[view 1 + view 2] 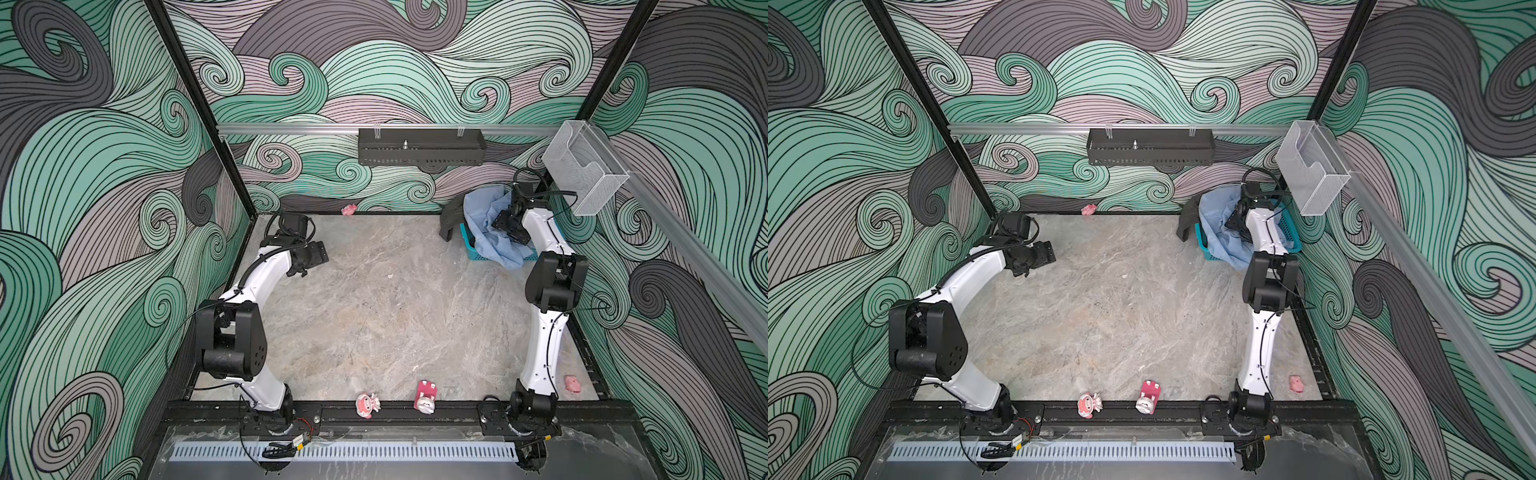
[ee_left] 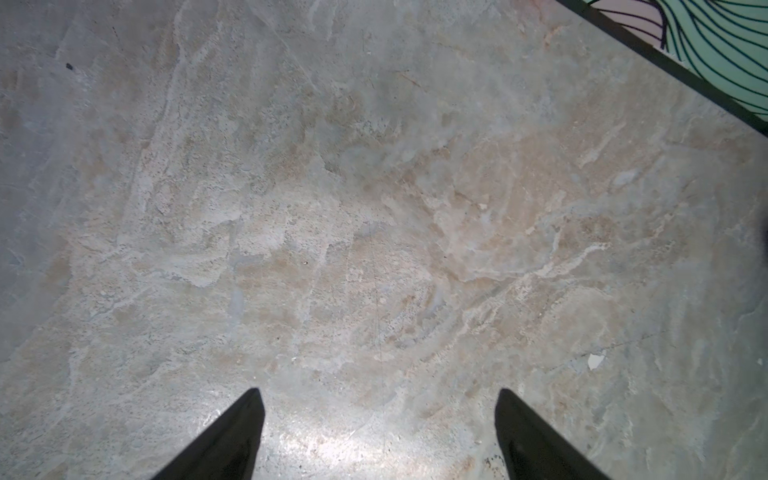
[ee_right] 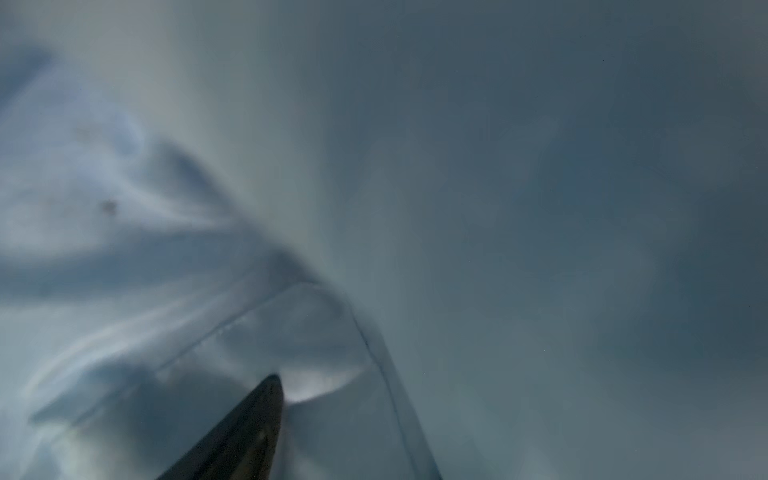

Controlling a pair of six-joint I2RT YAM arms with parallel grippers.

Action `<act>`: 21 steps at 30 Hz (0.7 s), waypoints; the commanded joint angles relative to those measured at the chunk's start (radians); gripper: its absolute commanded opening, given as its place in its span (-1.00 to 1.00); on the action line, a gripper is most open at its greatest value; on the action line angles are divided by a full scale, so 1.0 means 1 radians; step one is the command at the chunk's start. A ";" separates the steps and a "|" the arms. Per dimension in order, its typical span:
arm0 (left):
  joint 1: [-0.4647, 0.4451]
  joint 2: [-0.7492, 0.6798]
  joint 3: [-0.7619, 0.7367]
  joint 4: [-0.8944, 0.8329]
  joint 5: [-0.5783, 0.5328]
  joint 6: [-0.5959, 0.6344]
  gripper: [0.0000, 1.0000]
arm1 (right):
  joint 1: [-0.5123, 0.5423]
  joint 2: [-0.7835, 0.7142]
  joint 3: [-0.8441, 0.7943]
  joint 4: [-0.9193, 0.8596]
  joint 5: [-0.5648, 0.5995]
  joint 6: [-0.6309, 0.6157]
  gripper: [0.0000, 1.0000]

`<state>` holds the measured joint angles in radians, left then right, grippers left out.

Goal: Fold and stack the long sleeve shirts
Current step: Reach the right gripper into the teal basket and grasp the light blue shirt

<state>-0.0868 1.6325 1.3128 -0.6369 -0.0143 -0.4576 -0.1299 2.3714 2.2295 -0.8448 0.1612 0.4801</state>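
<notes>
The light blue shirt (image 1: 486,235) (image 1: 1219,237) lies crumpled in a teal basket (image 1: 468,245) (image 1: 1201,242) at the far right and spills over its front rim. The dark charcoal shirt (image 1: 452,218) (image 1: 1187,220) hangs over the basket's left side. My right gripper (image 1: 509,226) (image 1: 1235,222) is down in the blue cloth. In the right wrist view blue fabric (image 3: 124,187) fills the picture; one finger (image 3: 257,424) stands far to the side and a fold hides the other. My left gripper (image 1: 309,259) (image 1: 1040,257) (image 2: 379,392) hovers open over bare table at the far left, holding nothing.
Small pink toys lie along the front edge (image 1: 368,405) (image 1: 426,397), one by the right arm's base (image 1: 572,383) and one at the back wall (image 1: 349,209). A black rack (image 1: 422,147) and a white mesh box (image 1: 584,166) hang on the walls above the table (image 1: 374,311).
</notes>
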 commanded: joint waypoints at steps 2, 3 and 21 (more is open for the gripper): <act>-0.014 -0.011 0.051 -0.058 0.026 0.000 0.60 | -0.007 0.015 0.107 -0.061 -0.117 -0.003 -0.16; -0.017 -0.023 0.055 -0.068 0.027 0.003 0.56 | -0.005 -0.003 0.109 -0.061 -0.129 -0.005 -0.47; -0.024 -0.448 -0.119 -0.080 0.040 -0.013 0.37 | 0.194 -0.655 0.172 -0.006 -0.294 -0.021 -1.00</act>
<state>-0.1036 1.2312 1.2182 -0.6983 0.0128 -0.4580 0.0399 1.7248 2.3955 -0.8738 -0.0349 0.4526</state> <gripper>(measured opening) 0.687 0.049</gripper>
